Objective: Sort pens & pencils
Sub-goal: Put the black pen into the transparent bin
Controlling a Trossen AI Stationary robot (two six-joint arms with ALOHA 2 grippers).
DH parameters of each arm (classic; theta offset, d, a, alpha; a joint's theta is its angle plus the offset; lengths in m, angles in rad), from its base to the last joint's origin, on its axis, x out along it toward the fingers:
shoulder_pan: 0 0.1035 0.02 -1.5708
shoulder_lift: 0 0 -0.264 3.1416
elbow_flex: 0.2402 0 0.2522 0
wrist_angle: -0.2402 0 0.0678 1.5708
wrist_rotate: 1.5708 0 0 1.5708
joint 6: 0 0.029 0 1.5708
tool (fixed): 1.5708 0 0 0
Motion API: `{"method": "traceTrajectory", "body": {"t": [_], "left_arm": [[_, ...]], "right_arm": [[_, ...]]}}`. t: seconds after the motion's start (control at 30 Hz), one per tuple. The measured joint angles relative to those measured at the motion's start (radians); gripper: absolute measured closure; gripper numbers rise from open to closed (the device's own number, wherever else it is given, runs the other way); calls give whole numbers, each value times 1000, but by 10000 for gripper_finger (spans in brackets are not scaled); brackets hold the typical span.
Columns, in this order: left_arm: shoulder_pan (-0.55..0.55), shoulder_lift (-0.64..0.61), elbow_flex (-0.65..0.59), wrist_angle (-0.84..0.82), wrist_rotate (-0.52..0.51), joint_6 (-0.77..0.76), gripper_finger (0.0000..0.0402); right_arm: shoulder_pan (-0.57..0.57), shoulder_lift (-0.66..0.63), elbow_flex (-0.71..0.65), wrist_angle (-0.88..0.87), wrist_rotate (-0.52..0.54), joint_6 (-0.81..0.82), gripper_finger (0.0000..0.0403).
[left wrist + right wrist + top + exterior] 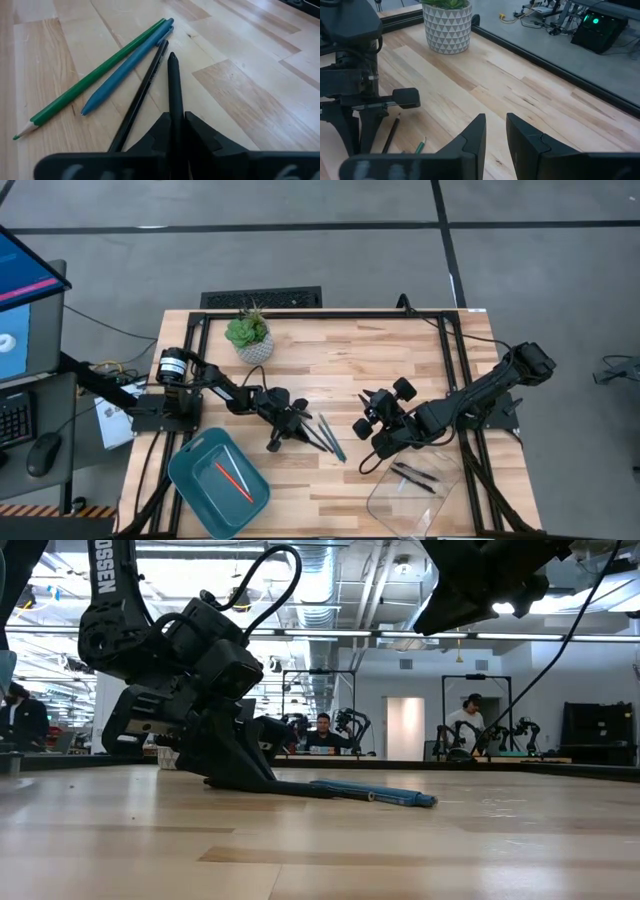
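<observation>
My left gripper (303,426) (173,117) is low over the middle of the table and shut on a black pen (173,85). Just beyond it, a second black pen (142,97), a teal-blue pen (125,75) (385,796) and a green pencil (95,80) lie flat on the wood, side by side (328,437). An orange-red pencil (233,480) lies in the teal tray (190,465). Two black pens (415,478) rest in the clear container (440,505). My right gripper (372,442) (495,132) hovers open, right of the loose sticks. My left gripper pinches the black pen (173,102) between its two fingers (197,127). The pen runs along the fingers and juts forward past their ends, its tip (171,56) pointing toward the other sticks. The fingers slant down toward the table's right. The fingers hide the pen's rear part.
A potted succulent in a white patterned pot (250,338) (447,25) stands near the far edge. The teal tray sits at the near left, the clear container at the near right. Bare wood lies between the two grippers and toward the far right. People sit in the room behind.
</observation>
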Motion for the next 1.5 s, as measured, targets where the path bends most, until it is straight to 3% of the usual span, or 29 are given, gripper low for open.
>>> {"method": "traceTrajectory", "body": {"t": [0.53,0.97,1.2,1.5], "left_arm": [[-1,2,-2,34,4,3,382],[-2,-96,-3,-32,18,15,382],[-2,-222,-2,-73,-9,70,382],[-3,-531,-1,-232,-76,142,382]], "right_arm": [[0,0,0,0,0,0,305],[0,0,0,0,0,0,305],[0,0,0,0,0,0,305],[0,0,1,1,0,0,305]]}}
